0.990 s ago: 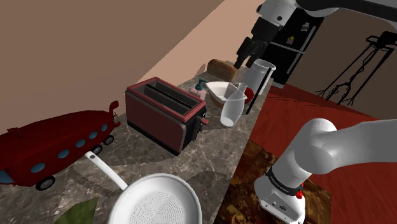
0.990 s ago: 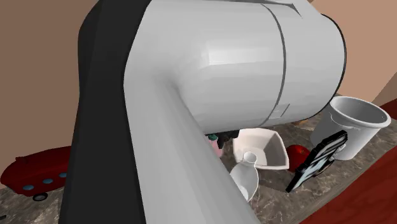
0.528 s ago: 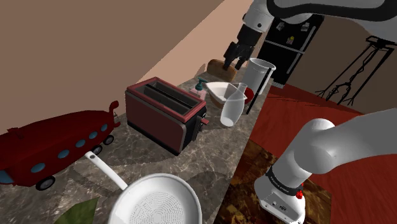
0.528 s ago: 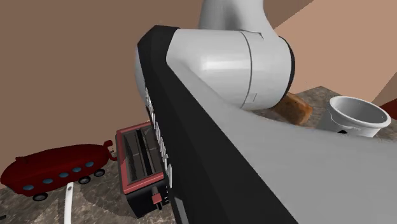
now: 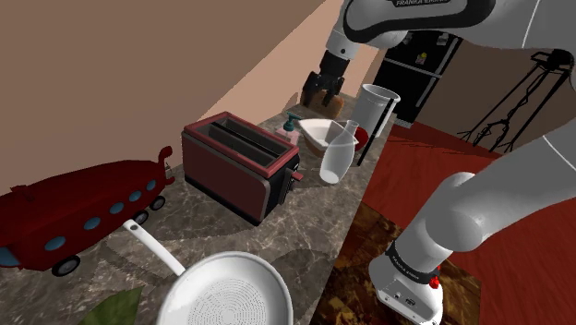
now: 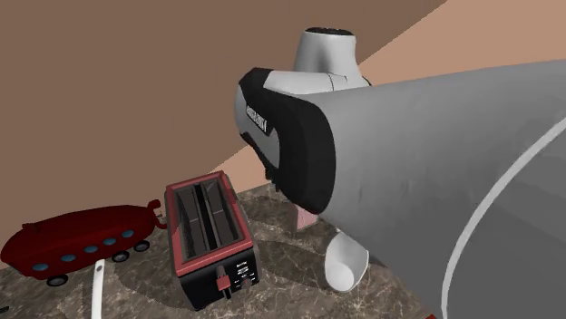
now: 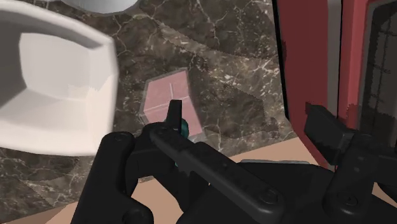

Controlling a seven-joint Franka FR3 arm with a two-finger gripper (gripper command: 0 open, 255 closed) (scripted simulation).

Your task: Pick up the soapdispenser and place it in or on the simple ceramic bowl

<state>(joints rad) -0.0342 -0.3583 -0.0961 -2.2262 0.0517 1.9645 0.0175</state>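
Observation:
The soap dispenser point(image 5: 292, 127) is a small pink bottle with a teal pump, standing on the marble counter between the red toaster point(image 5: 242, 166) and the white squarish bowl point(image 5: 317, 133). My black gripper point(image 5: 325, 90) hangs above and behind it, near the wall, fingers apart and holding nothing. In the wrist view the pink dispenser point(image 7: 167, 100) lies below the gripper point(image 7: 248, 124), close to one fingertip point(image 7: 172, 114), with the bowl point(image 7: 54, 89) on one side and the toaster point(image 7: 334, 63) on the other.
A clear glass carafe point(image 5: 338, 155), a tall white cup point(image 5: 375, 108) and a brown loaf point(image 5: 317, 96) crowd the bowl. A red toy bus point(image 5: 78, 217) and a white pan point(image 5: 226, 291) lie nearer the camera. The arm point(image 6: 435, 181) blocks much of the second exterior view.
The arm has swung toward the shoulder view's left, carrying the gripper from beside the tall white cup to above the loaf and dispenser. The fingers stayed open.

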